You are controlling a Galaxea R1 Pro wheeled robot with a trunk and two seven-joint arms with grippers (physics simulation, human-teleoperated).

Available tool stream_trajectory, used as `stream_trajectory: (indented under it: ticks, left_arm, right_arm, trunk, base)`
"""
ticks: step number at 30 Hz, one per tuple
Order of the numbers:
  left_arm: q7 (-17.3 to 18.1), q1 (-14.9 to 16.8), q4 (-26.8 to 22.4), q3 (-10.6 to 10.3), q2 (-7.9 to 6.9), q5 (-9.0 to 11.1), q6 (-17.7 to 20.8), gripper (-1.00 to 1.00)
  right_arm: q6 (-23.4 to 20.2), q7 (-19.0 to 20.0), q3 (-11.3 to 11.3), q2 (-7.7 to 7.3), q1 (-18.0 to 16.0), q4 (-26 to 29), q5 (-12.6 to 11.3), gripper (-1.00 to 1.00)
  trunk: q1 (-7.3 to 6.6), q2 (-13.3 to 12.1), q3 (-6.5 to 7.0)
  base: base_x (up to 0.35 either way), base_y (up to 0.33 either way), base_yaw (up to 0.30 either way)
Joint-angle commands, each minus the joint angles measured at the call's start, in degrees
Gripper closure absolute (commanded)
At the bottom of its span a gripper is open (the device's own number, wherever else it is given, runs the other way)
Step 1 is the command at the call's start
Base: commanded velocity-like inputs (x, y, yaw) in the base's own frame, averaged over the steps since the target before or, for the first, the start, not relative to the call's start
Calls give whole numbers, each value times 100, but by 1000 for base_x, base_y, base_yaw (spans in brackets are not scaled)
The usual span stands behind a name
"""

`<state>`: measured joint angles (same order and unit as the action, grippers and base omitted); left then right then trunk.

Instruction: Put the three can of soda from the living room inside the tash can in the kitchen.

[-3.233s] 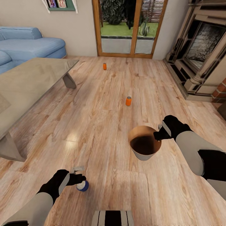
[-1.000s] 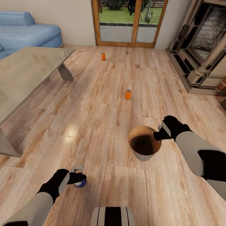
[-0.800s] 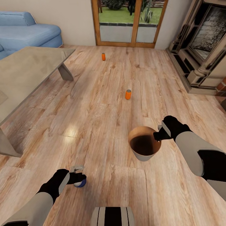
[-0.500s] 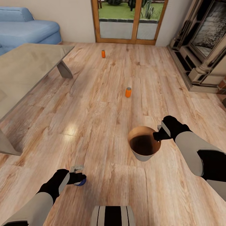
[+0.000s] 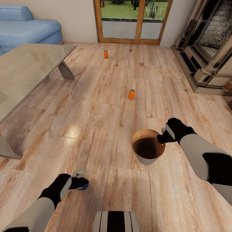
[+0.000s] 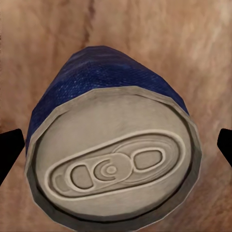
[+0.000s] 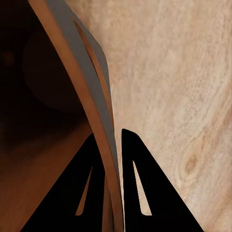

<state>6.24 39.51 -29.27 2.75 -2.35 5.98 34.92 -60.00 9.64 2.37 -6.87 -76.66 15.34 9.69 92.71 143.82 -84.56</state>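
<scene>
A dark blue can of soda (image 5: 84, 186) stands on the wood floor at the lower left. My left gripper (image 5: 80, 181) hangs over it, open, a black fingertip (image 6: 9, 150) on each side of its grey top (image 6: 116, 166). At centre right, my right gripper (image 5: 161, 139) is shut on the rim of the trash can (image 5: 147, 160), pale grey outside and copper-brown inside; its wall (image 7: 92, 92) runs between the fingers. Two orange cans stand farther off on the floor, one near (image 5: 131, 94) and one far (image 5: 105, 54).
A low grey-topped coffee table (image 5: 29, 71) takes up the left side, with a light blue sofa (image 5: 29, 29) behind it. Wood-framed glass doors (image 5: 135, 19) are at the back, and a fireplace surround (image 5: 206, 54) lines the right. My base (image 5: 116, 222) shows at the bottom.
The whole view has shifted: floor, table and orange cans slid up the picture. The blue can now sits more tucked beneath my left gripper. The trash can stays in my right gripper.
</scene>
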Motion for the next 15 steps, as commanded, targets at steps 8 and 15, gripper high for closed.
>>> stream_trajectory:
  ticks: [8,15]
  left_arm:
    - [11,4,13,-3,0,0,-3,100]
    - [2,4,48,-3,-1,-15,4,100]
  right_arm:
    - [0,20,-98,1,72,37,-20,100]
    - [0,17,-96,1,72,39,-20,100]
  trunk:
    - [5,-2,-2]
    - [-10,-10,131]
  base:
    - [0,0,0]
    - [0,0,0]
